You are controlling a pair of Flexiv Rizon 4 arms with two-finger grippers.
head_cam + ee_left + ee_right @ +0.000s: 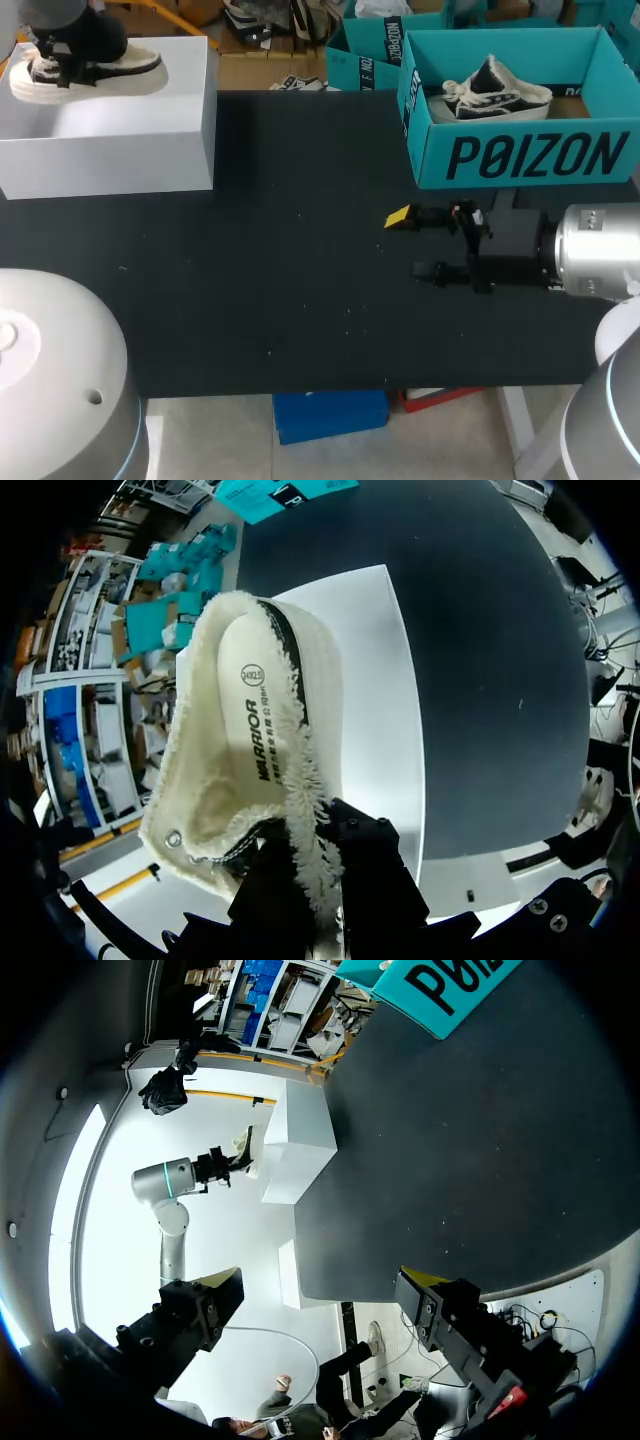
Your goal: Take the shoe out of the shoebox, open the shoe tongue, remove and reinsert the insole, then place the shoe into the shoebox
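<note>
Two arms are in play. The left arm comes in at 10 o'clock in the head view and stands over a white block (pixel 130 130). Its wrist view shows the left tool (pixel 318 875) pinching the frayed rim of the shoe (pixel 95 75), one black finger on each side of the rim. The yellow tips are hidden. The shoe is held sole down just above the block's top with its opening facing the wrist camera. The pale insole (pixel 245 730) lies inside it.

The right arm enters at 3 o'clock and is held well above the worktop (pixel 280 260), pointing toward 9 o'clock. The right tool (pixel 408 243) is spread wide and holds nothing. One yellow tip shows on the far finger (pixel 398 216). In its own wrist view both fingers stand well apart, with bare worktop ahead of them.

The worktop is a black mat. The block sits at its 10 o'clock corner and the teal shoebox (pixel 530 160) at 2 o'clock, well apart from each other. The shoebox is open, just beyond the right tool, and a second shoe (pixel 497 92) lies on its side inside it.

Counted: two arms, two tools, two shoes, one shoebox, one block, one insole in sight.
</note>
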